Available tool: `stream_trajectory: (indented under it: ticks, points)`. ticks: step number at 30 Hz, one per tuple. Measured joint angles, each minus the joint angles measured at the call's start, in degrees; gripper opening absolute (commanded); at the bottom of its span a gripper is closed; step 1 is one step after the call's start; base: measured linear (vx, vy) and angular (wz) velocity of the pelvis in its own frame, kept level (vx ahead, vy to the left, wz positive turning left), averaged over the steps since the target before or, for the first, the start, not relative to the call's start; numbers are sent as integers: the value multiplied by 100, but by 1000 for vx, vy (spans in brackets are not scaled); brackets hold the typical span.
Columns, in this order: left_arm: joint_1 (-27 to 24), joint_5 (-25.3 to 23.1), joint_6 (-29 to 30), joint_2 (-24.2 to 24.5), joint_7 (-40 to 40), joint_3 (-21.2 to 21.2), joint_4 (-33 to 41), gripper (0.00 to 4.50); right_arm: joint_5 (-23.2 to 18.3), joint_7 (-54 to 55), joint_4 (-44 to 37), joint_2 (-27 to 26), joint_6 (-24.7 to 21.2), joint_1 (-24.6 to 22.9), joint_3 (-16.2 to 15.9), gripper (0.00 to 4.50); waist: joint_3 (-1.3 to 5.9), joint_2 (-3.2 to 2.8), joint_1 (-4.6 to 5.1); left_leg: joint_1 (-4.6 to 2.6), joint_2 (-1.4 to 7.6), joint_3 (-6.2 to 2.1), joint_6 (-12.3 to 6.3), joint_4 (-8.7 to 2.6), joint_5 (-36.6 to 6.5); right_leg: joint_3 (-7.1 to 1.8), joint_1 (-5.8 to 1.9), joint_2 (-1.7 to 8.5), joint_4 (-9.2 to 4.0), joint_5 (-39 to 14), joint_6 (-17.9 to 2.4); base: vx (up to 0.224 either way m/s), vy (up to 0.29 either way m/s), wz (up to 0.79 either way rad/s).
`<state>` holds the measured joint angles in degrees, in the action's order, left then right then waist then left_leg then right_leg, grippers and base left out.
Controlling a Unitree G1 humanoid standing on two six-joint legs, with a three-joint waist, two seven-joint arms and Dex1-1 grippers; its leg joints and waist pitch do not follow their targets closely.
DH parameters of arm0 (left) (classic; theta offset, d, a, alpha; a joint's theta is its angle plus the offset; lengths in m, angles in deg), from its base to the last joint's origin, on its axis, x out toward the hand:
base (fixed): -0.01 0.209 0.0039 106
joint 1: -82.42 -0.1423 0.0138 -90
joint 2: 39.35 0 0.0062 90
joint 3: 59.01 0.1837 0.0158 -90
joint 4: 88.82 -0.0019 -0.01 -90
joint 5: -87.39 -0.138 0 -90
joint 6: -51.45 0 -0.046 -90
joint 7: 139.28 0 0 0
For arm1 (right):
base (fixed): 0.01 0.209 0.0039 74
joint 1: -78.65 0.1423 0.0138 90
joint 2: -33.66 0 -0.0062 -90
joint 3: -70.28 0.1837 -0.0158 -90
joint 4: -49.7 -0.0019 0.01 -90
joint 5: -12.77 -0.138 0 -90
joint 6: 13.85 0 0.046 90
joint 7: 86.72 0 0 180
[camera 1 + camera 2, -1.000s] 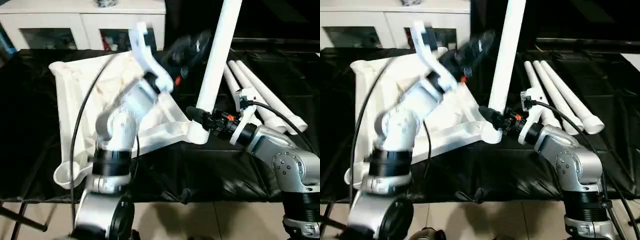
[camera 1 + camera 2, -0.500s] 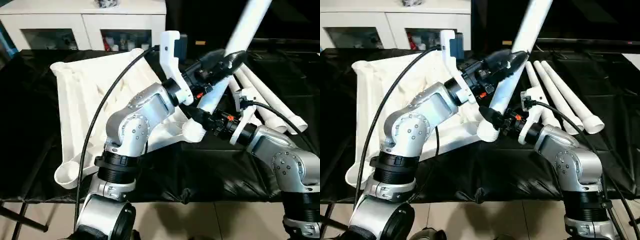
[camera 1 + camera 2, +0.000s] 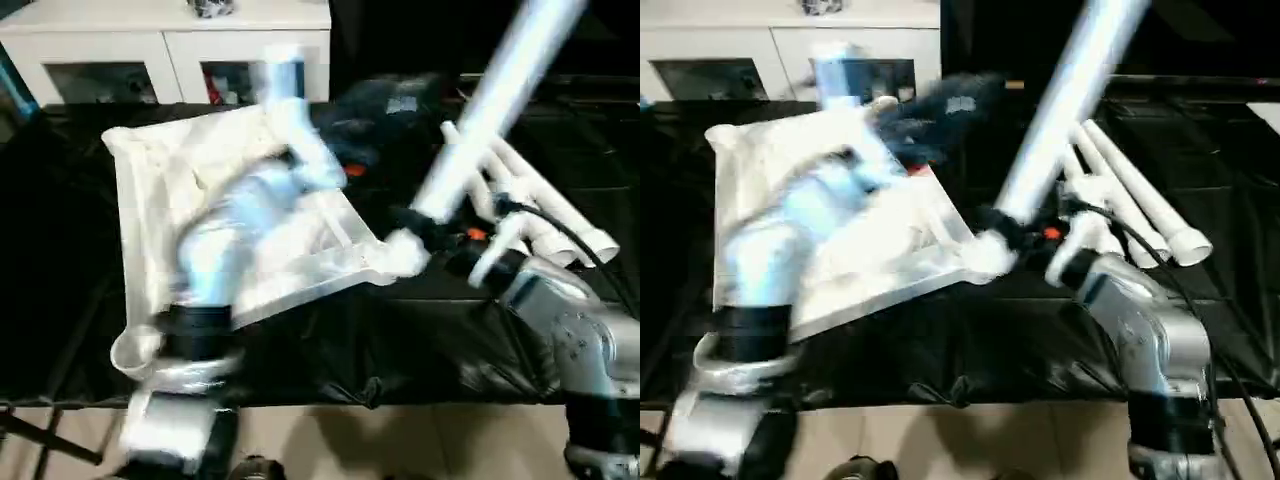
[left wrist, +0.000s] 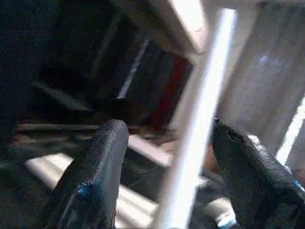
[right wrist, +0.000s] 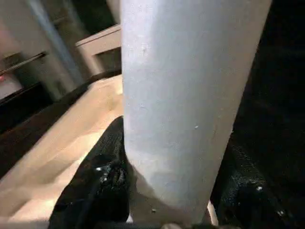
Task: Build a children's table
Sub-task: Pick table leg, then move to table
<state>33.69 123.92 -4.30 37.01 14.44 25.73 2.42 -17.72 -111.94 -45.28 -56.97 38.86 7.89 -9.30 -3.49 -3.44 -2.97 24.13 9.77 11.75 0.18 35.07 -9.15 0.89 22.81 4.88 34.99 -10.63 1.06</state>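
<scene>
Behind your work stands a white cabinet [image 3: 170, 50] with glass doors; in front of it the counter [image 3: 60, 250] is draped in black cloth. The white tabletop [image 3: 160, 190] lies on that cloth underside up, ribs showing, its round corner sockets at the edges (one socket [image 3: 135, 352] sits at the near left corner).

Your right hand [image 3: 425, 232] is clamped around the base of one white tube leg [image 3: 490, 120], just beside the tabletop's near right corner. The leg leans up and away to the right; whether its foot is seated in the corner socket cannot be told. In the right wrist view the black fingers [image 5: 100, 186] press against both sides of the tube.

Your left hand [image 4: 164, 181] has its fingers spread wide and grips nothing; in the left wrist view a white tube passes between them without visible contact. Your left arm [image 3: 240, 230] reaches across the tabletop.

Three spare legs [image 3: 540, 210] lie side by side on the cloth at the right.
</scene>
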Motion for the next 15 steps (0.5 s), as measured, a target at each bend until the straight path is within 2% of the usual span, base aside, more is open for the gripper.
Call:
stream_trajectory:
  ticks: [3, 5, 7, 8, 9, 10, 11, 12, 13, 14, 15]
  points:
    - [-292, -1012, -648, 415, 486, 95, -180, 319, 416, 361, -347, 142, 66, -147, -36, 186, 12, 14, 13, -9, 1, 0, 15, -22, 9, 1, 1, -1, -1, 2, 39, 0, 0, 0]
    - [-917, -1906, -1257, 788, 961, 161, -271, 319, 698, 607, -635, 137, 182, -420, -96, 186, 38, 59, 81, -17, 5, -4, 25, -35, 15, -1, 5, -5, -2, -19, 139, 0, 0, 0]
    - [-1482, -2344, -1423, 902, 1349, 145, -287, 319, 948, 806, -777, 116, 239, -629, -226, 186, 40, 104, 114, -9, 9, -11, 36, -49, 20, 2, 19, -13, -5, -19, 143, 0, 0, 0]
    - [-1839, -2525, -1433, 892, 1604, 110, -226, 319, 1188, 897, -827, 126, 325, -750, -432, 186, 32, 150, 128, -4, 12, -25, 46, -61, 25, 14, 17, -23, -4, -17, 138, 0, 0, 0]
    - [-2046, -2628, -1438, 824, 1781, 71, -164, 319, 1331, 935, -846, 128, 412, -848, -564, 186, 22, 174, 156, 34, -25, -154, 62, -62, 36, 140, 2, 6, -3, -13, 102, 4, -46, 20]
    - [-2177, -2702, -1438, 790, 1918, 67, -137, 319, 1409, 972, -829, 84, 426, -888, -684, 186, 18, 184, 219, 108, -34, -316, 78, -45, 51, 286, -22, 17, -17, -18, 52, -3, -91, 51]
    - [-2407, -2849, -1442, 766, 2134, 58, 24, 319, 1466, 1039, -791, -81, 481, -895, -798, 186, 11, 187, 306, 148, -35, -511, 111, -48, 82, 442, -63, -6, 12, -68, -151, -3, -91, 51]
    - [-2506, -2913, -1439, 763, 2223, 59, 89, 319, 1467, 1060, -765, -145, 518, -893, -870, 186, 3, 175, 312, 152, -61, -713, 145, -45, 106, 509, -96, -71, 106, -177, -420, -6, -125, 58]
    - [-2600, -2978, -1418, 753, 2335, 55, 244, 319, 1457, 1085, -757, -215, 536, -881, -894, 186, -1, 201, 326, 150, -99, -887, 184, -48, 128, 512, -95, -140, 258, -335, -696, -6, -177, 55]
    - [-2728, -3024, -1380, 681, 2473, 15, 543, 319, 1450, 1172, -727, -325, 551, -841, -872, 186, 15, 284, 305, 127, -96, -957, 267, -74, 177, 448, -99, -203, 459, -510, -850, -6, -177, 55]
    - [-2782, -3032, -1327, 631, 2544, -35, 716, 319, 1415, 1254, -703, -389, 550, -777, -836, 186, 16, 336, 267, 110, -48, -944, 302, -81, 197, 436, -95, -224, 543, -584, -813, -10, -254, 48]
